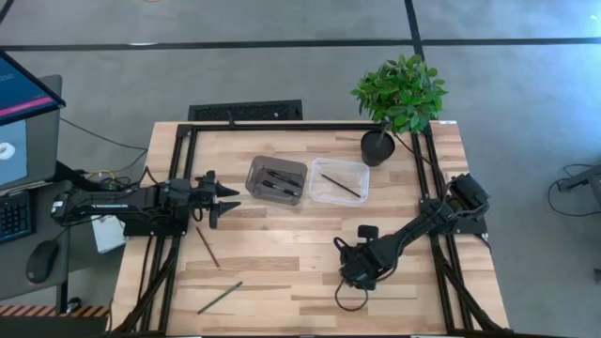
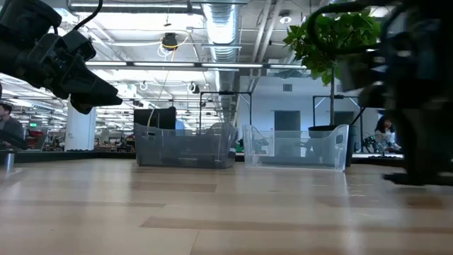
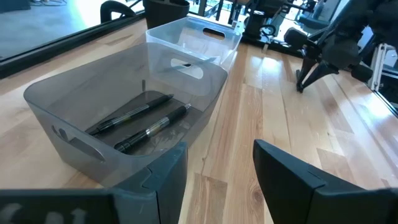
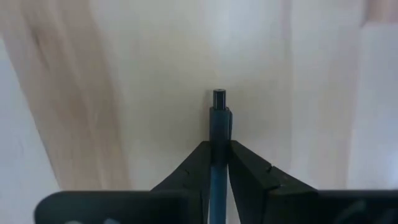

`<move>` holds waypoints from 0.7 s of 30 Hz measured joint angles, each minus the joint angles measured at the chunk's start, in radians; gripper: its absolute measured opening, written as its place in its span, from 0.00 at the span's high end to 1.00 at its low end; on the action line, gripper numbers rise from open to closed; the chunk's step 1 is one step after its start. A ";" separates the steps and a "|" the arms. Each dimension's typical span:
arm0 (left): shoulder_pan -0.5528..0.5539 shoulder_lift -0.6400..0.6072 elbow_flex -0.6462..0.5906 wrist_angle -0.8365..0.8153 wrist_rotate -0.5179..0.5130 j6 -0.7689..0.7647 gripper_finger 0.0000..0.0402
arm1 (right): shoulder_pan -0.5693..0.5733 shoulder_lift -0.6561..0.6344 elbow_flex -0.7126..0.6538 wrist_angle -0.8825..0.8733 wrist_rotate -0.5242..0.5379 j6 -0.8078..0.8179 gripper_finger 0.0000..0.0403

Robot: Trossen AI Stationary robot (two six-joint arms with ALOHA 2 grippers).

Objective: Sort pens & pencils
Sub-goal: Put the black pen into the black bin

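Observation:
My right gripper [image 1: 357, 274] [image 4: 219, 144] stands low over the near right part of the table, pointing down, shut on a dark pen [image 4: 219, 115]. My left gripper [image 1: 223, 198] [image 3: 217, 177] hovers open at the left of the grey tray [image 1: 276, 178] [image 3: 56, 99], touching nothing. Two black pens [image 3: 140, 118] lie flat on that tray's floor. The clear tray [image 1: 340, 180] beside it holds one thin pencil [image 1: 342, 185]. Two more pencils [image 1: 208, 247] [image 1: 220, 298] lie flat on the wood near the left front. My right gripper pinches the dark pen between its two fingers [image 4: 249, 168], coming from above and pointing down. The fingers stand crosswise to the pen, and its free end [image 4: 219, 94] sticks out sideways past the fingertips. Whether that end touches the wood cannot be told.
A potted plant [image 1: 399, 99] stands at the far right corner behind the clear tray. Black frame rails [image 1: 178, 169] run along the table's left, right and far sides. Bare wood lies between the two arms in front of the trays.

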 joint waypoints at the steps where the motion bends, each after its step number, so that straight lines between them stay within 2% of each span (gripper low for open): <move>1: 0.000 0.000 0.000 0.000 0.000 0.003 0.57 | -0.002 0.000 0.006 -0.002 0.003 0.000 0.82; 7: 0.000 0.000 0.000 0.000 0.000 0.005 0.57 | -0.037 -0.001 0.058 -0.015 -0.003 -0.002 0.83; 16: 0.000 0.000 0.000 0.000 0.000 0.005 0.57 | -0.128 -0.004 0.208 -0.052 0.126 -0.109 0.83; 21: 0.000 0.000 0.000 0.000 0.000 0.005 0.57 | -0.208 -0.005 0.312 -0.066 0.220 -0.225 0.84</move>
